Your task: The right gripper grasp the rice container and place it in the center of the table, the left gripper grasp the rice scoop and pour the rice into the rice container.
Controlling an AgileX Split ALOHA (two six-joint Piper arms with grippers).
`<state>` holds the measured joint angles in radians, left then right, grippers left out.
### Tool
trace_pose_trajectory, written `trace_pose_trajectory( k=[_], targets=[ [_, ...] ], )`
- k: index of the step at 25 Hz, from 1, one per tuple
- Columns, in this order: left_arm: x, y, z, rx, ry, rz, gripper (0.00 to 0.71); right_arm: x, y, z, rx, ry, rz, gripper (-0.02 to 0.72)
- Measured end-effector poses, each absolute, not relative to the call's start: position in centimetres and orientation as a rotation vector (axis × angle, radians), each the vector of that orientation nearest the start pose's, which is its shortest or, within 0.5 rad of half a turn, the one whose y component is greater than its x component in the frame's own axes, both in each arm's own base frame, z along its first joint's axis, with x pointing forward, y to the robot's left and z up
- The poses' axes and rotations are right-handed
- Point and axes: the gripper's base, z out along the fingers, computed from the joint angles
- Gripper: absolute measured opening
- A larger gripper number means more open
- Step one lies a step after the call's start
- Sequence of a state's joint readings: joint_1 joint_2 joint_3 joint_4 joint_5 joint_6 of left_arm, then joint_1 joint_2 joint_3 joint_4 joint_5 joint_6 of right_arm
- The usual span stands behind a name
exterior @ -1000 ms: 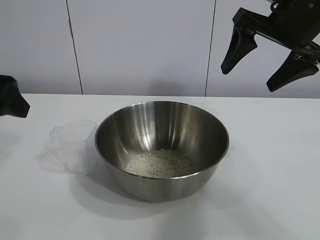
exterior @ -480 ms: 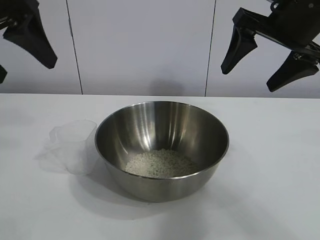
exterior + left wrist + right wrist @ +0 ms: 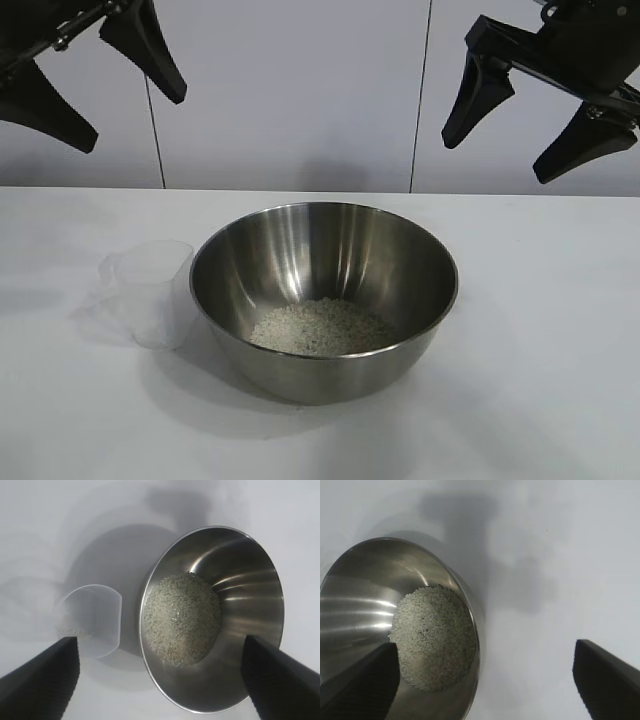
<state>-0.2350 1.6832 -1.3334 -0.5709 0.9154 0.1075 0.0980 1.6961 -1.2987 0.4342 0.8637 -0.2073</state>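
Your left gripper [image 3: 85, 85] hangs open and empty, high above the rice scoop [image 3: 148, 293]; the right gripper [image 3: 510, 128] is open too. The scoop stands just left of the rice container [image 3: 325, 262], seemingly nearly empty.

We face the arms at a downward slant across the table [image 3: 560, 330], while both wrist cameras look steeply down, sharing the rice container [image 3: 324, 297] [image 3: 212, 615] [image 3: 400, 630].

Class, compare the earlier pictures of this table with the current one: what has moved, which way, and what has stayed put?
The left pincer rose from the table's left edge to the upper left, swinging inward, open and empty. It took hold of nothing. The right pincer stayed open at upper right. The rice scoop still stands beside the rice container, with the rice inside, on the table.
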Motion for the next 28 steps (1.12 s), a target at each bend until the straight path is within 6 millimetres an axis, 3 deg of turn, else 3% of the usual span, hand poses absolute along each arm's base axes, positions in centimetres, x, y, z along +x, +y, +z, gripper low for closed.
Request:
trace_pose_trajectory(
  k=[14, 28],
  targets=[
    [33.67, -12.28, 27.66, 0.075, 2.750, -0.783, 0.633, 35.19, 6.44, 26.53, -0.096, 2.683, 0.509, 0.652],
    [34.31, -12.20, 27.84, 0.046, 2.684, -0.762, 0.633, 35.32, 6.42, 26.58, -0.061, 2.672, 0.511, 0.652]
  ],
)
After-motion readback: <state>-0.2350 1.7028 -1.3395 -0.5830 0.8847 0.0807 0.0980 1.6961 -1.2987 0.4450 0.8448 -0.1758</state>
